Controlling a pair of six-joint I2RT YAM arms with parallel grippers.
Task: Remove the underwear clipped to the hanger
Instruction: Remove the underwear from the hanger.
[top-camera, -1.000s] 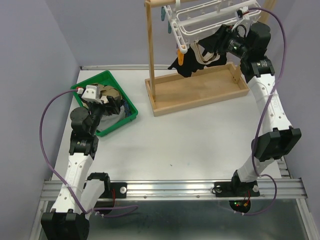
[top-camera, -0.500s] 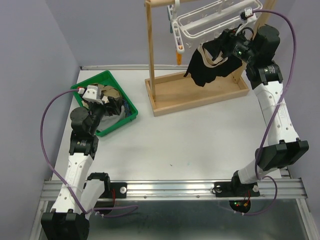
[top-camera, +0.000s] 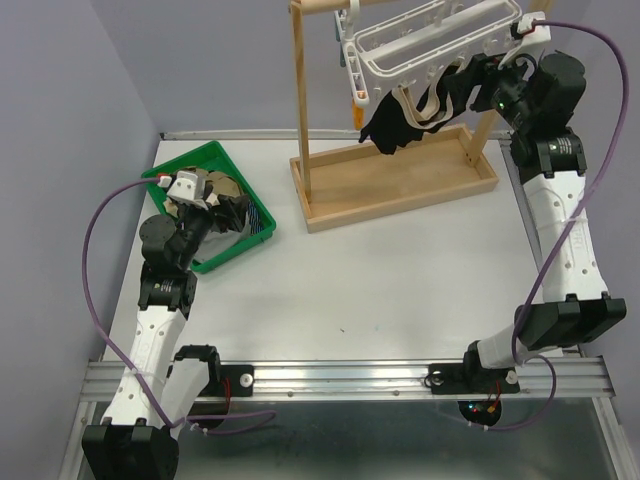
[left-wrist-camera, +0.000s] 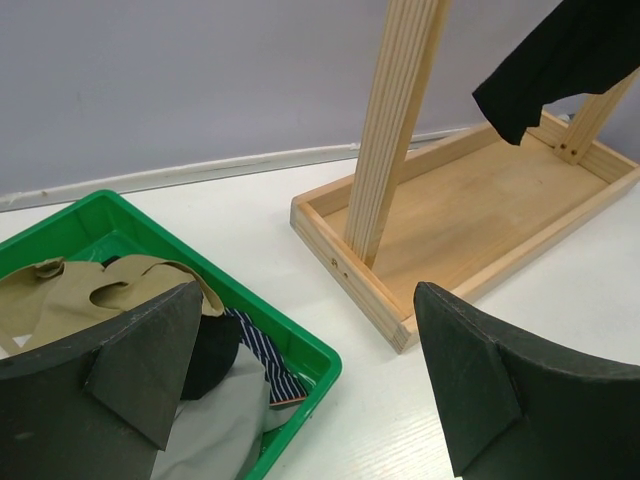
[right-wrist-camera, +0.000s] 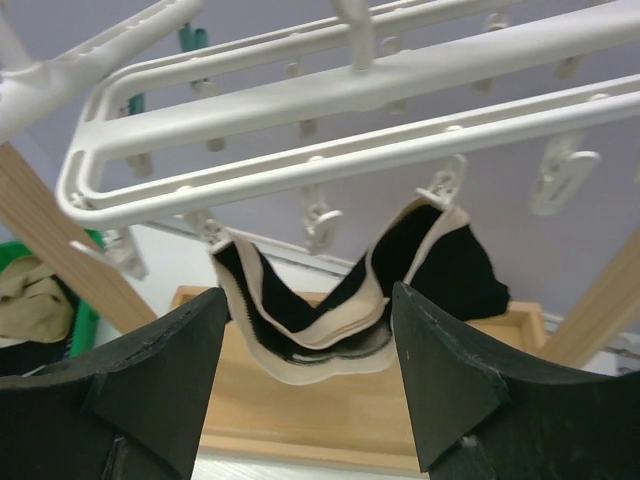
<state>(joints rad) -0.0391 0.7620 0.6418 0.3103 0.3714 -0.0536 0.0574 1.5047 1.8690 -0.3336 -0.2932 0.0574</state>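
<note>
A black underwear (right-wrist-camera: 330, 312) with a cream waistband hangs by two clips from the white hanger (right-wrist-camera: 350, 85). My right gripper (right-wrist-camera: 308, 300) is open just in front of it, its fingers either side of the sagging waistband and apart from it. From above, that underwear (top-camera: 410, 118) dangles under the hanger (top-camera: 420, 45), with the right gripper (top-camera: 478, 85) at its right. My left gripper (left-wrist-camera: 307, 292) stands open over the green basket (left-wrist-camera: 300, 340). In the basket lie tan (left-wrist-camera: 110, 285), navy striped (left-wrist-camera: 265, 355), grey (left-wrist-camera: 215, 430) and black (left-wrist-camera: 210, 345) underwear.
The hanger hangs from a wooden stand with an upright post (top-camera: 298, 100) and a shallow tray base (top-camera: 400, 180) at the back of the table. The green basket (top-camera: 175, 165) sits at the back left. A purple wall closes off the far side.
My right arm has risen and swung to the right, and its jaws have widened. The black underwear still hangs from the hanger. The left arm has stayed still.
</note>
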